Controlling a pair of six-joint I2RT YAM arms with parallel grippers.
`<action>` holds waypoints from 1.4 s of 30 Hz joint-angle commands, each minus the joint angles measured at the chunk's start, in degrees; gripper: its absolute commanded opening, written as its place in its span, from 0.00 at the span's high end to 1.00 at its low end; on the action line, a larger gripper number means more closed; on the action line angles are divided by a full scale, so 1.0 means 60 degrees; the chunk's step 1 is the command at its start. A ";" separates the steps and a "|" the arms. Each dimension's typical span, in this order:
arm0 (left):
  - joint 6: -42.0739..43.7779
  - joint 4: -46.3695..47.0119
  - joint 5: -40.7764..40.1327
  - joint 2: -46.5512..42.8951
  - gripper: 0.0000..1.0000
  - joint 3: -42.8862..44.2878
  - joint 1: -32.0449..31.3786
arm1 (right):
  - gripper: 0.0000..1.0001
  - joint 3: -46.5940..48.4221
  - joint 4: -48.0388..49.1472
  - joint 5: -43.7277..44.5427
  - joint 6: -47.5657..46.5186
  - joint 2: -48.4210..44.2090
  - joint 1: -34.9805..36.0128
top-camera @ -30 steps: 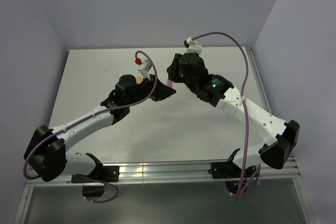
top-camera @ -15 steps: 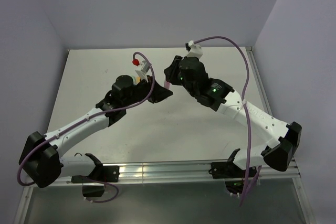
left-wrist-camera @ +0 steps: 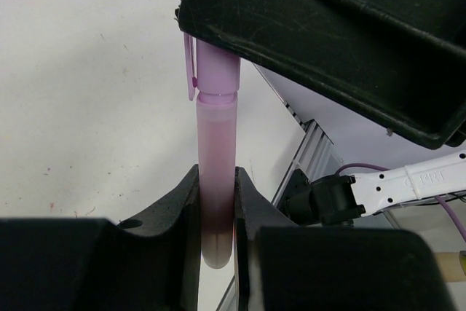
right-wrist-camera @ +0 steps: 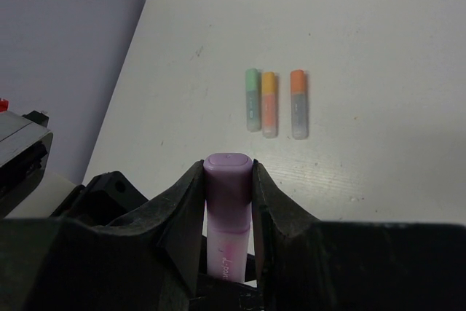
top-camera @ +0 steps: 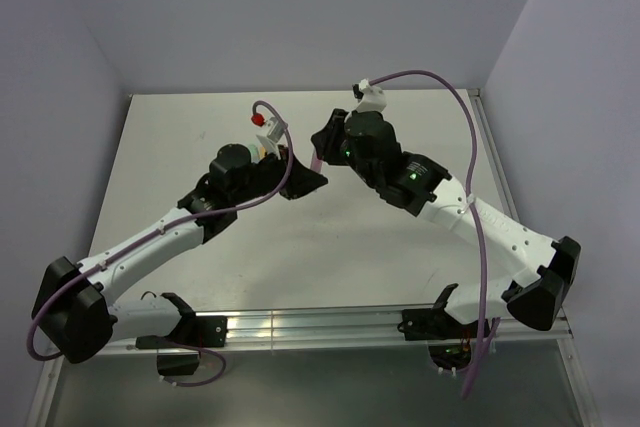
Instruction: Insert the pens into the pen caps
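Purple pen (left-wrist-camera: 217,172) sits clamped in the left pincer (left-wrist-camera: 217,209), its cap (right-wrist-camera: 228,189) clamped in the right pincer (right-wrist-camera: 228,176).

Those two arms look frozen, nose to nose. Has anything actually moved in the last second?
Only a little. The big joints of the left arm and right arm slid slightly toward the near edge, the left one also leftward. Nothing was grabbed or released. The grippers still meet mid-table, the left gripper shut on the purple pen and the right gripper on its purple cap.
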 commanded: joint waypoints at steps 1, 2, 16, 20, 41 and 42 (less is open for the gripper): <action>0.0133 0.1570 -0.1854 -0.0207 1.00 0.0507 0.0567 | 1.00 -0.0430 -0.1548 -0.2648 0.0259 -0.0412 0.0997; 0.0147 0.1555 -0.1898 -0.0222 1.00 0.0522 0.0596 | 1.00 -0.0519 -0.1446 -0.2839 0.0448 -0.0412 0.1041; 0.0806 0.0955 -0.3025 -0.0617 1.00 0.0712 0.0611 | 1.00 -0.0871 -0.1166 -0.2988 0.0949 -0.0192 0.1744; 0.0895 0.0939 -0.3129 -0.0749 1.00 0.0683 0.0640 | 1.00 -0.0944 -0.1313 -0.2782 0.0816 -0.0192 0.1803; 0.0836 0.0984 -0.1679 -0.0647 0.94 0.0712 0.0714 | 1.00 0.0680 -0.1694 -0.1068 0.0348 -0.0192 0.1042; 0.0807 0.0984 -0.1621 -0.0618 0.84 0.0712 0.0714 | 1.00 0.0798 -0.1723 -0.1039 0.0304 -0.0149 0.0969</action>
